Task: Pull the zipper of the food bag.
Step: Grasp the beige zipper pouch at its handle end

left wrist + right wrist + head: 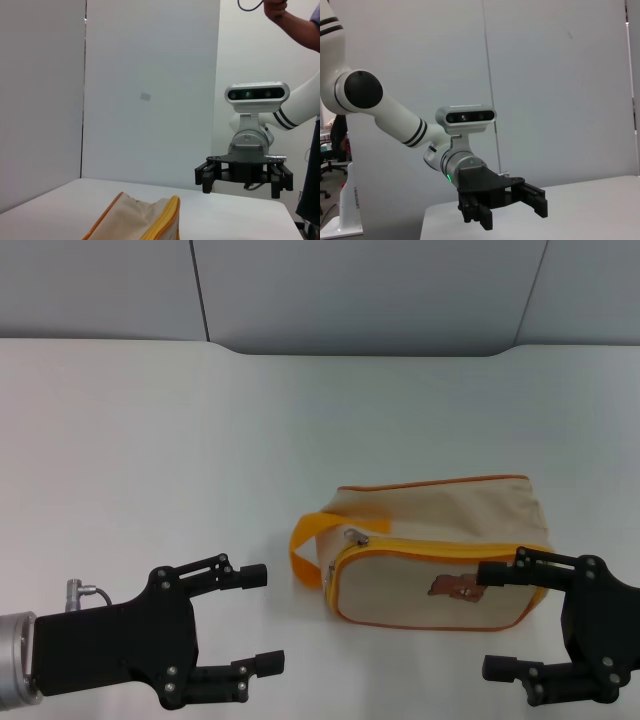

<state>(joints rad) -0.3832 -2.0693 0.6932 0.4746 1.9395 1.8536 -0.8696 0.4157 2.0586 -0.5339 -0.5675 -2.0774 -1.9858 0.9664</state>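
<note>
- My left gripper [262,620] sits at about 7 o'clock in the head view, low over the white table [150,440]. Jaws spread wide, nothing between them; fingertips point toward 3 o'clock, at the food bag.
- Seen from the right wrist, the same left gripper [512,207] hangs above the table edge, jaws apart, with its wrist camera above it.
- Orange loop handle [305,540] curls off the bag's left end, lying on the table between my left fingertips and the bag body.
- Food bag [440,550] rests on its side just right of centre, roughly 4 o'clock from the middle of the table. Beige canvas; bear picture [455,587] on the face turned toward me.
- Zipper [440,545] runs as a yellow-orange band around that face; silver pull tab [355,537] at the upper left corner of the panel, near the handle. Neither gripper touches it.
- From the left wrist, one end of the bag [137,222] shows low in the foreground, with its yellow band.
- My right gripper [490,620] is at 5 o'clock, jaws wide and empty, fingertips pointing toward 9 o'clock. The upper finger overlaps the bag's right front corner in view; I cannot tell whether it touches.
- From the left wrist, the right gripper [244,177] hovers above the table beyond the bag, jaws apart.
</note>
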